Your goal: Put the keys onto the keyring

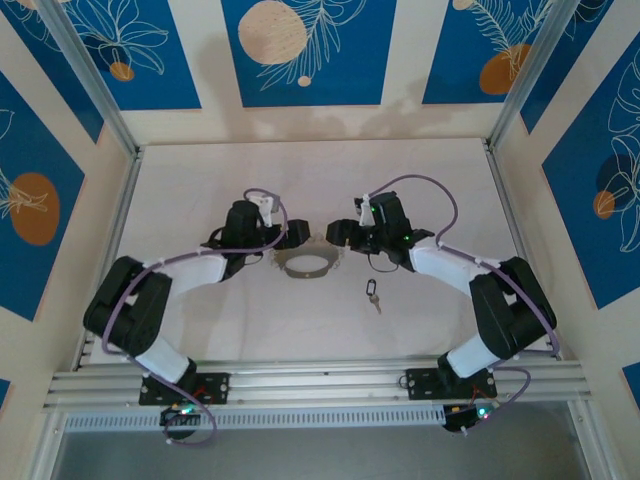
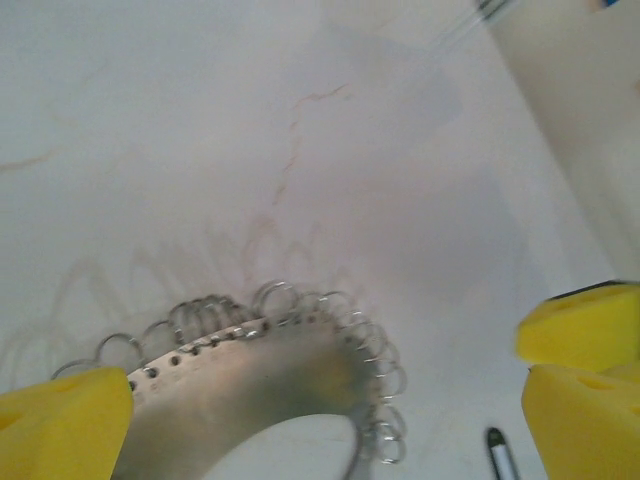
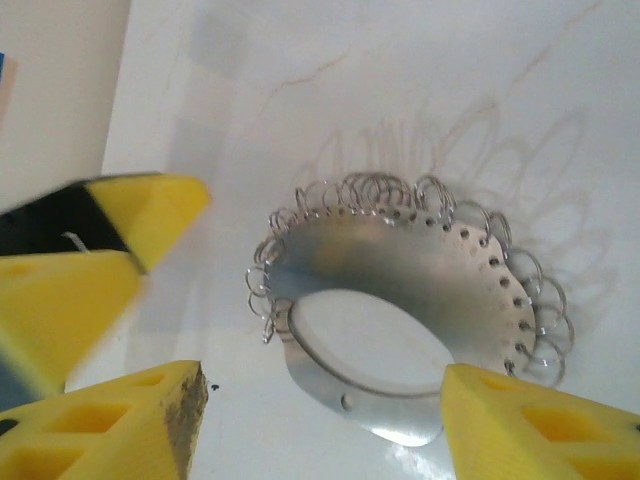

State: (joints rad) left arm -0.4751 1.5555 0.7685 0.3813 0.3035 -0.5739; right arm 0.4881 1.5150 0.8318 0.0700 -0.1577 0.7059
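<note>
The keyring [image 3: 420, 270] is shiny silver-grey with a row of small dark holes; the table [image 2: 200, 120] is white with faint brown veins. Wall panels [image 1: 350, 80] along the top of the frame are blue with cream leaf outlines and orange discs, and the gripper pads [image 3: 540, 425] bright yellow.

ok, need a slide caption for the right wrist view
Right gripper open, yellow pads either side of the keyring, a metal band edged with wire loops, against the pale table.
</note>
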